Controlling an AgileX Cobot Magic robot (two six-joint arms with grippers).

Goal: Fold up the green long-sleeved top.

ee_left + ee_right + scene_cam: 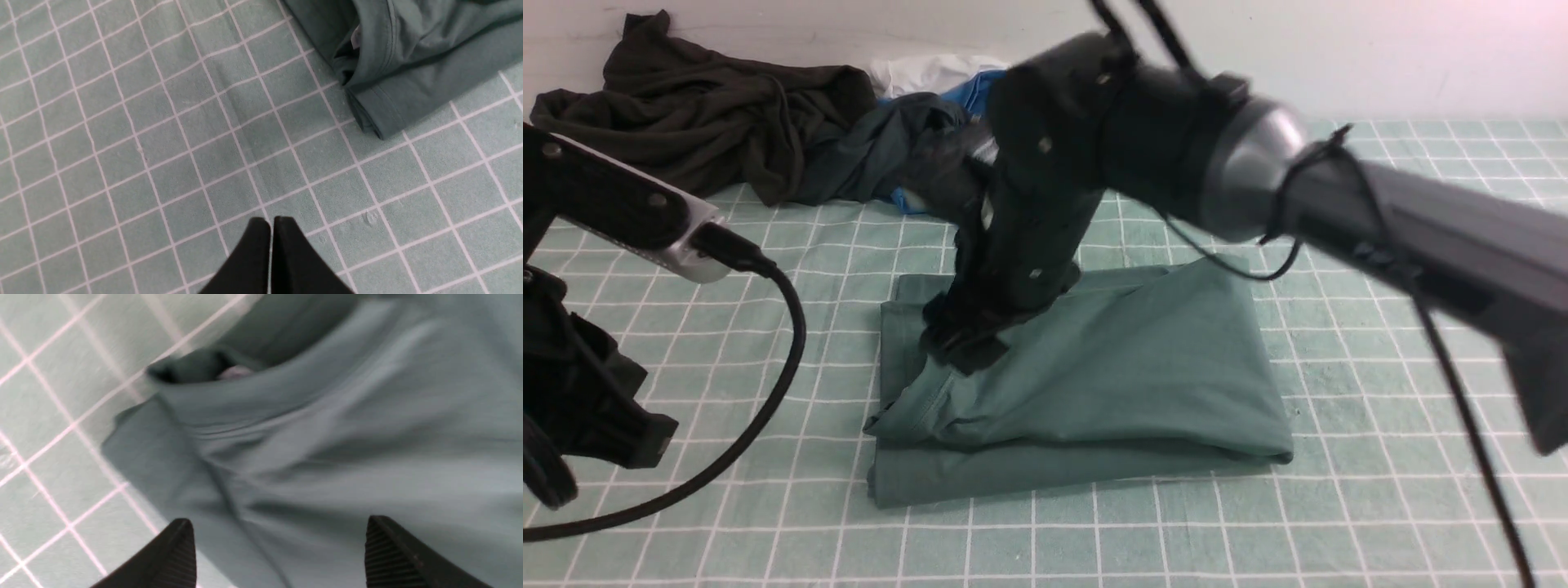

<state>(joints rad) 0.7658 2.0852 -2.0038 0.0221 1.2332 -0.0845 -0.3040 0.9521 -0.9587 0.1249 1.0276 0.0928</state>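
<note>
The green long-sleeved top [1111,376] lies folded into a thick rectangle in the middle of the checked cloth. Its neck opening and small white label show at its left end [356,37]. My right gripper [964,343] hangs just over the top's left part, jaws wide open and empty, with the sage fabric [327,437] spread beneath the fingers. My left gripper [271,222] is shut and empty, high over bare checked cloth to the left of the top; in the front view it sits at the left edge [572,425].
A pile of other clothes lies at the back left: a blackish-olive garment [703,122], a dark blackish-green one [882,155], and white and blue pieces [947,77]. The green checked tablecloth [1380,425] covers the table. A black cable [768,392] loops from my left arm.
</note>
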